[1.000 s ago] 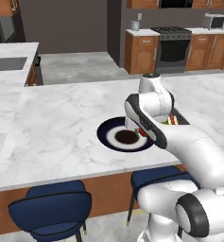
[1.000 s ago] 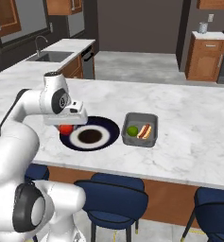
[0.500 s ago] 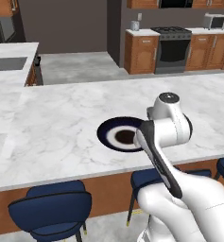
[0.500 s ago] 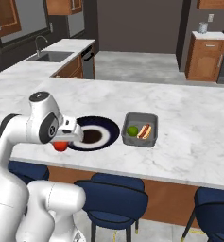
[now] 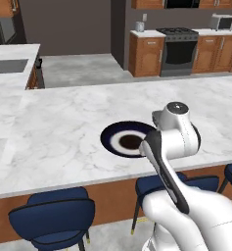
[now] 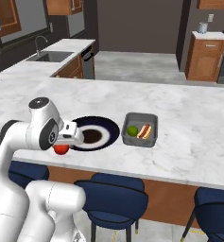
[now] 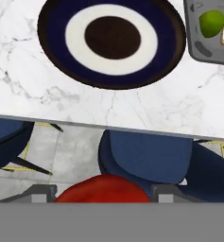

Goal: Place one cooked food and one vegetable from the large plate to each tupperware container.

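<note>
- A round red food item (image 6: 61, 149), probably a tomato, is being gripped between the jaws of the gripper (image 6: 62, 147), which is hanging out past the counter's near edge, over the blue stool (image 7: 149, 156).
- The large plate (image 6: 111, 128) is lying just beyond that edge, ahead of the gripper, looking emptied.
- One tupperware container (image 6: 140, 141), farther right beside the plate, is being shown already holding a green vegetable (image 6: 132, 130) and a hot dog (image 6: 144, 131).
- In the left base view the container is being hidden by the arm; a second container cannot be told.
</note>
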Controlling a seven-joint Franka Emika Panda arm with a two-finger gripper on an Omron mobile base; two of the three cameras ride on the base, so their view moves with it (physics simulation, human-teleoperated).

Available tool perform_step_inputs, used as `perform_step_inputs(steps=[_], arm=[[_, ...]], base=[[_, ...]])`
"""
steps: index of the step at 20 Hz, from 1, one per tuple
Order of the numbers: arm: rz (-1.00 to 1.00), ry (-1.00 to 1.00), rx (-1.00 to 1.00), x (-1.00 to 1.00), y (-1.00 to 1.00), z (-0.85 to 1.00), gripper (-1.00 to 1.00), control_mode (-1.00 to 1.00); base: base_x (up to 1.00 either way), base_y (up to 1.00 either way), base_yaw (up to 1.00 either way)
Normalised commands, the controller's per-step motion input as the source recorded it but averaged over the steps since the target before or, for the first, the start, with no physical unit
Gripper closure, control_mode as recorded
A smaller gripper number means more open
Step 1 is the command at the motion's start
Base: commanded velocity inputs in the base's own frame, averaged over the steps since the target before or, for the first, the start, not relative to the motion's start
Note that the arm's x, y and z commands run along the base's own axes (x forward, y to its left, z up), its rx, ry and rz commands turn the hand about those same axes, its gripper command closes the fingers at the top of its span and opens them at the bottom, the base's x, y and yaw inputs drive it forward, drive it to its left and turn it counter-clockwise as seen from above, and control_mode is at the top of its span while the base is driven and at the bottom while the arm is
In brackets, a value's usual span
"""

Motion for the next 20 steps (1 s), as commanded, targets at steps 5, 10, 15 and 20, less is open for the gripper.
perform_step_inputs(steps=[5, 10, 15, 20], arm=[[0.0, 0.0, 0.0, -0.02, 0.0, 0.0, 1.0, 1.0], [0.0, 0.0, 0.0, 0.0, 0.0, 0.0, 1.0, 1.0], [0.0, 0.0, 0.0, 0.0, 0.0, 0.0, 1.0, 1.0], [0.0, 0.0, 0.0, 0.0, 0.0, 0.0, 1.0, 1.0]], base=[[-0.33, -0.18, -0.03], [-0.58, -0.78, -0.04], [-0.04, -1.0, -0.03], [0.3, -1.0, 0.0]])
